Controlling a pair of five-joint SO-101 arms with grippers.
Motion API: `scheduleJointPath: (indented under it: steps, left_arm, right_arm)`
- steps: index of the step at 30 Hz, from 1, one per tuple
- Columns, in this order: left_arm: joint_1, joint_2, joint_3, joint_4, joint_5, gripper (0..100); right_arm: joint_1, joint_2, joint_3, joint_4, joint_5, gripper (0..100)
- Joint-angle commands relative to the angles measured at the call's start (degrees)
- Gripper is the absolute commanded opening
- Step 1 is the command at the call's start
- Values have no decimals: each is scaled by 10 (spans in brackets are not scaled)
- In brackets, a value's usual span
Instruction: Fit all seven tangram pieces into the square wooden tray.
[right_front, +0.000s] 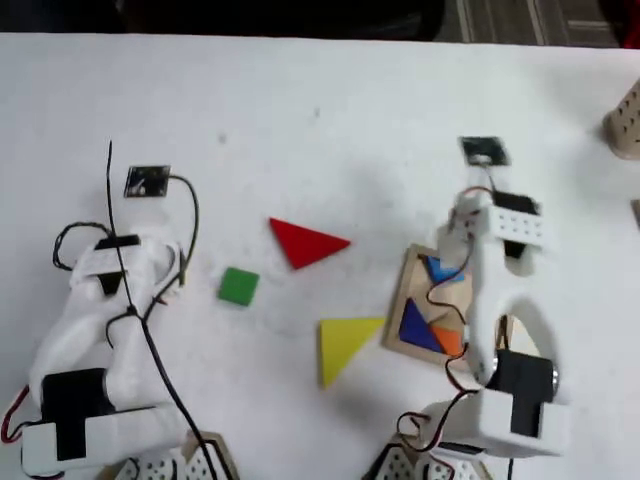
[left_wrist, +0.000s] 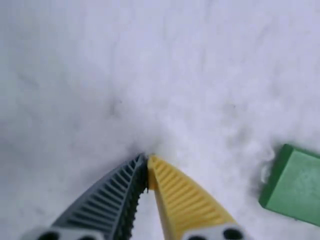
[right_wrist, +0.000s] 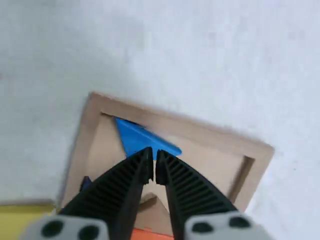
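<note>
Fingers are clenched on nothing on both arms. The left fingers (left_wrist: 175, 195) point down at the white bench (left_wrist: 150, 60), with the green square (left_wrist: 292, 185) near them. The right fingers (right_wrist: 187, 187) hang over the square wooden tray (right_wrist: 92, 125), above a light blue piece (right_wrist: 137, 137) lying inside it. A dark blue triangle (right_front: 415, 328) and an orange piece (right_front: 450, 342) also lie in the tray. The yellow triangle (right_front: 345, 345) lies just beside the tray, and the red triangle (right_front: 305, 243) lies farther off.

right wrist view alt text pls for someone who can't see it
The right gripper, shut and empty, hangs over the square wooden tray on a white table. A light blue piece lies in the tray just beyond it, with an orange piece also inside and a yellow piece outside.
</note>
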Motion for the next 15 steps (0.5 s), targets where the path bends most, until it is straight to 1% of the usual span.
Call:
scheduleJointPath:
  steps: [1, 4, 9, 12, 15]
  left_arm:
    - [-5, -1, -29, -12, -3, 23]
    - [-5, 0, -29, -12, -3, 23]
    - [-5, 0, -27, -12, -3, 23]
    - [-5, 0, -27, -12, -3, 23]
    - [-5, 0, -26, -12, -3, 23]
  right_arm:
    - [27, -49, 47, -40, 25, 17]
    - [41, -54, 83, -76, 26, 17]
    - [46, -24, 79, -89, 27, 17]
    - [46, 19, 56, -109, 27, 17]
    - [49, 74, 8, -99, 25, 17]
